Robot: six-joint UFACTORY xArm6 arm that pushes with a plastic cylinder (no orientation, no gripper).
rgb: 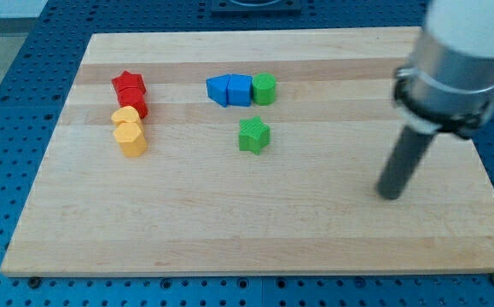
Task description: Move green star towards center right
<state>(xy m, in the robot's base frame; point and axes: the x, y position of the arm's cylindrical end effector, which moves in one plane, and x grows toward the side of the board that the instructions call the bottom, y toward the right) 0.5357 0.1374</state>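
Observation:
The green star [253, 135] lies near the middle of the wooden board [255, 230], on its own. My tip [389, 194] rests on the board well to the right of the star and a little lower in the view, apart from every block. The dark rod rises from it to the arm's grey body [456, 60] at the view's upper right.
Above the star sit two blue blocks [229, 89] with a green round-topped block [264, 89] touching their right side. At the view's left are a red star [128, 83], a red block [133, 103], and two yellow blocks [130, 135]. The board lies on a blue perforated table.

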